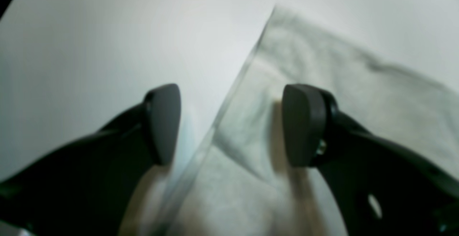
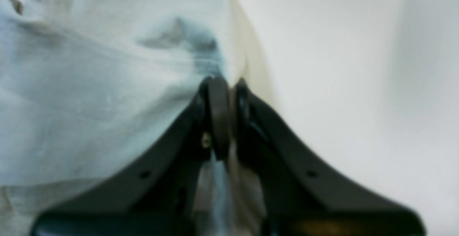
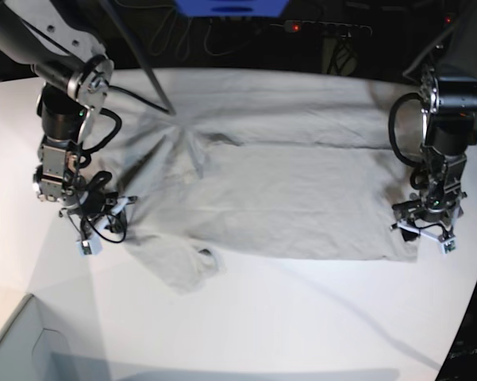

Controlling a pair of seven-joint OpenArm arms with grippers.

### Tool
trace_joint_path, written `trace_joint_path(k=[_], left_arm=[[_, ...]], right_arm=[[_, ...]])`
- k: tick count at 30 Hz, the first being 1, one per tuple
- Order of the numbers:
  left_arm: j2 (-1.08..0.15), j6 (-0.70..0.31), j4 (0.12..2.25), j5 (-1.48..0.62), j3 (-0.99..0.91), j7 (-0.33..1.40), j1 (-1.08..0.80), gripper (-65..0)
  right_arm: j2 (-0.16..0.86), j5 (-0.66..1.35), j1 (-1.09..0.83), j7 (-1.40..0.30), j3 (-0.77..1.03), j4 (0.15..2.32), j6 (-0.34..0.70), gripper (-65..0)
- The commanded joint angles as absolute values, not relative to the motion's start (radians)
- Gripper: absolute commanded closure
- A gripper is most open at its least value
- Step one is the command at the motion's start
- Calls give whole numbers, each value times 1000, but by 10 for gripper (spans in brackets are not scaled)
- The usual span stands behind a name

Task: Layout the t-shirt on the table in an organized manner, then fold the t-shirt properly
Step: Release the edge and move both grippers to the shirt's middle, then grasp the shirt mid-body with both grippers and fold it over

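Base view: t-shirt (image 3: 278, 198) flat on white table (image 3: 301, 317), right tool (image 2: 226, 85) clenched on its edge, left tool (image 1: 229, 124) released

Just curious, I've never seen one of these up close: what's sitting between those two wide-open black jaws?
In the left wrist view, the t-shirt's straight edge runs between the left gripper's jaws, with bare table beside it.

No text, label, brand, number or sign can be read in any view; the small white tags at the arms' wrists near the left and right edges of the base view are too small and blurred to make out, and the dark speck on the t-shirt (image 2: 15, 2) at the upper left of the right wrist view is illegible
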State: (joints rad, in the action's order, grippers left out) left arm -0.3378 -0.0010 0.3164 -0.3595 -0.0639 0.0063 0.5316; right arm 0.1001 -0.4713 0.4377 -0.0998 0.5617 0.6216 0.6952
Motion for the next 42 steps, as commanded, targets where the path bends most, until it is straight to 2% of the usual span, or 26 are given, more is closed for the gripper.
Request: trace_joint_path(k=[1, 10, 21, 28, 35, 42], left_arm=[[-351, -1, 323, -360, -65, -28, 564, -429], [-343, -1, 320, -360, -65, -31, 556, -412], [-343, -1, 318, -360, -65, -35, 556, -5], [-329, -1, 346, -369, -74, -36, 542, 0], [-331, 5, 647, -371, -76, -31, 389, 0], [-335, 7, 694, -371, -77, -30, 326, 0]], right_arm=[[107, -507, 446, -150, 559, 619, 698, 0], [107, -507, 441, -150, 559, 619, 698, 0], [113, -509, 440, -150, 559, 619, 698, 0], [117, -507, 444, -150, 561, 621, 698, 0], [91, -503, 407, -150, 565, 788, 698, 0], [71, -501, 392, -150, 567, 858, 698, 0]])
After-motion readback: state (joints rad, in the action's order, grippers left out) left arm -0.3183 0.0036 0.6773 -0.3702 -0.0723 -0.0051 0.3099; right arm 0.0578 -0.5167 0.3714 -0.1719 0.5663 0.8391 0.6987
